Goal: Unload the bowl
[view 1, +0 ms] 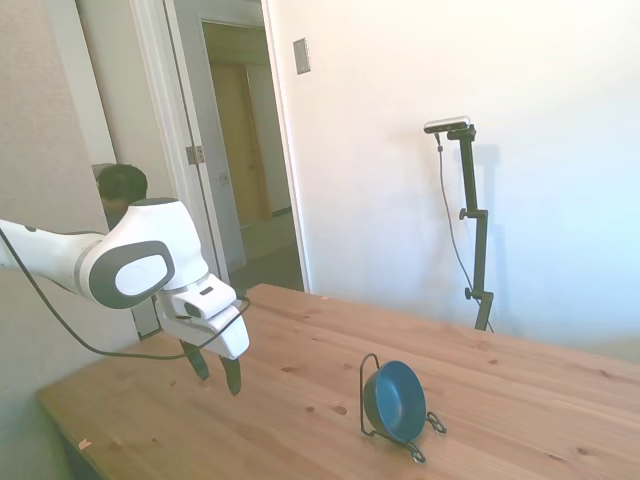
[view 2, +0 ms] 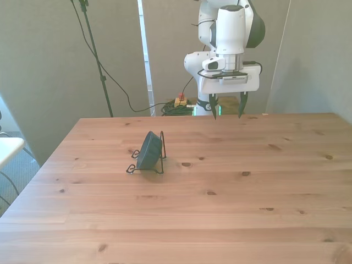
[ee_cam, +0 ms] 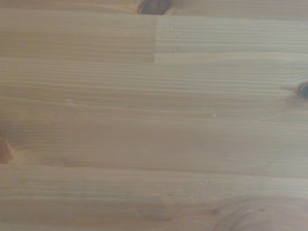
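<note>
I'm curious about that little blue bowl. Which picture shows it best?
The side view: the bowl faces the camera, propped on edge in the wire rack. The front view shows only its back; the wrist view shows only the table.

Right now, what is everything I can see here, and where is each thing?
bowl: one, dark blue-teal, standing on its edge in the rack, on the front view's left part of the table.
rack: one, thin black wire, on the table, holding the bowl.
table: one, light wood with dark knots; it fills the wrist view.
doorway: one, open, behind the table in the side view.
person: one, partly seen by the doorway behind the arm.
arm: one, white, over the table's far edge.
tool: one, dark fingers apart, empty, above the table, away from the bowl.
</note>
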Controlling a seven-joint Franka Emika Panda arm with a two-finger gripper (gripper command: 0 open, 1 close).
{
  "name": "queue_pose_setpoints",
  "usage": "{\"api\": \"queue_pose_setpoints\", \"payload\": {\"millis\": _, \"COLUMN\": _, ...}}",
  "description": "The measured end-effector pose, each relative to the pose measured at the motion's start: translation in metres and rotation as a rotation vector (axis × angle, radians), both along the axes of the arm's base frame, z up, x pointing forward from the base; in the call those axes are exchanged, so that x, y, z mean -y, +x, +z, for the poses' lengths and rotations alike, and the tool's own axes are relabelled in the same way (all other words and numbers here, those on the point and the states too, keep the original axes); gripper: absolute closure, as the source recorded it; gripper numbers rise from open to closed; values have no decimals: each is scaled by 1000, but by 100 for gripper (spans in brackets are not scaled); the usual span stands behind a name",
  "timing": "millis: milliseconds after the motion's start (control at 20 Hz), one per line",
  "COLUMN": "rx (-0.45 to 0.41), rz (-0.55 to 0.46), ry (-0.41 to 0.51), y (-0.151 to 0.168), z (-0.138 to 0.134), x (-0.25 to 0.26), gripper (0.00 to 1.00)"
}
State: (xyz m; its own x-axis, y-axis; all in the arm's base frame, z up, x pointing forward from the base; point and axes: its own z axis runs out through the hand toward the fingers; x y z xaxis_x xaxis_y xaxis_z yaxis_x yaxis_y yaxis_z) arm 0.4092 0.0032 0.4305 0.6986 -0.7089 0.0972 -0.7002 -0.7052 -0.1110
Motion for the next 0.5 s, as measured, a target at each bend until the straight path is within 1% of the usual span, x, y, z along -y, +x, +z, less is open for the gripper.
{"api": "queue_pose_setpoints", "payload": {"millis": 250, "rx": -3, "rz": -13, "ry": 4, "y": 0, "z": -1, "x": 7, "gripper": 0}}
{"api": "queue_pose_setpoints", "payload": {"millis": 500, "rx": 3, "rz": -29, "ry": -14, "y": -10, "z": 12, "x": 51, "gripper": 0}}
